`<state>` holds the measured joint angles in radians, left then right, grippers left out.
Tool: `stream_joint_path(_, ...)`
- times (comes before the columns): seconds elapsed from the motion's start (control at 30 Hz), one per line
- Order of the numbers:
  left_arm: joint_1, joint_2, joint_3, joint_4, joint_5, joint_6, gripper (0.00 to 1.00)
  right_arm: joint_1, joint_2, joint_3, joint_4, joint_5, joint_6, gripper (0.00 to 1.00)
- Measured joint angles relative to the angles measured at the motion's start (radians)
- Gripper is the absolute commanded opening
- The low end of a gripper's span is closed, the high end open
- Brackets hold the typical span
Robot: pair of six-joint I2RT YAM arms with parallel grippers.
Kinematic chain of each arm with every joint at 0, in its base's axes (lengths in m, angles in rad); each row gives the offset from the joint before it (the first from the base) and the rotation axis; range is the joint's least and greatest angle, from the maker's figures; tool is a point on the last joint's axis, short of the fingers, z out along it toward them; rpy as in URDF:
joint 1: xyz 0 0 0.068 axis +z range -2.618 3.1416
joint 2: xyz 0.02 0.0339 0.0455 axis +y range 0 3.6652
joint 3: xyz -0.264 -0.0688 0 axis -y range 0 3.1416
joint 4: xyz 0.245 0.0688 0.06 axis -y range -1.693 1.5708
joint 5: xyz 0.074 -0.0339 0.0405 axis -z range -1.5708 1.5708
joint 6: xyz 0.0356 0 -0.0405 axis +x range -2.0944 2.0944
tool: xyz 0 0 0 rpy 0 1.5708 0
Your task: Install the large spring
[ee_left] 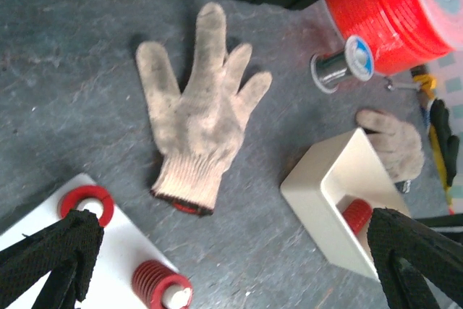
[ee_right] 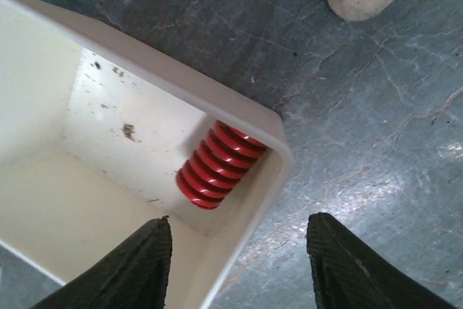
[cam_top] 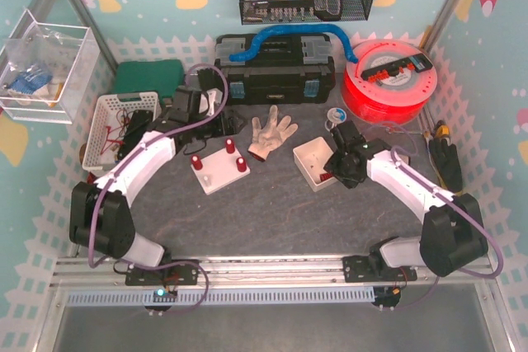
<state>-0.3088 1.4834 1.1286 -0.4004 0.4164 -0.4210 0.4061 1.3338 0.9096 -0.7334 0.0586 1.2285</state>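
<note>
Right wrist view: we see the large spring (ee_right: 217,168) lying on its side in the white box's (ee_right: 72,200) near corner, just beyond our right gripper (ee_right: 237,251), whose jaws stand apart and empty. The left gripper (ee_left: 231,258), also spread wide, is farther off.

Two robot arms stand at the table's near edge. The left arm (cam_top: 147,157) and right arm (cam_top: 406,180) are each built of smooth, curved white shells joined by bulky, rounded black joints. A lilac cable (cam_top: 97,208) loops along the outside of each arm (thinner black and red wires trail near the bases). Black base plates (cam_top: 363,268) sit on a silver rail (cam_top: 272,268). The left gripper (ee_left: 231,269) and right gripper (ee_right: 239,222) have black fingers with a coarse, grainy surface, possibly foam or rubber; the close views are soft.
</note>
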Motion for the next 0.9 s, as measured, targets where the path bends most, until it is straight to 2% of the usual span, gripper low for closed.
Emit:
stream_joint_path(0.17, 0.000, 0.039, 0.062, 0.003, 0.022, -0.018, 0.99, 0.000, 0.002, -0.038, 0.015, 0.018, -0.024, 0.39)
stream_joint_path(0.5, 0.000, 0.053, 0.068, 0.000, 0.034, -0.021, 0.99, 0.000, 0.093, -0.046, 0.092, 0.084, -0.127, 0.18)
stream_joint_path(0.6, 0.000, 0.053, 0.071, 0.000, 0.042, -0.021, 0.99, 0.000, 0.119, -0.046, 0.101, 0.113, -0.162, 0.14)
stream_joint_path(0.9, 0.000, 0.061, 0.090, 0.000, 0.049, -0.021, 0.99, 0.000, 0.169, 0.024, 0.101, 0.193, -0.280, 0.15)
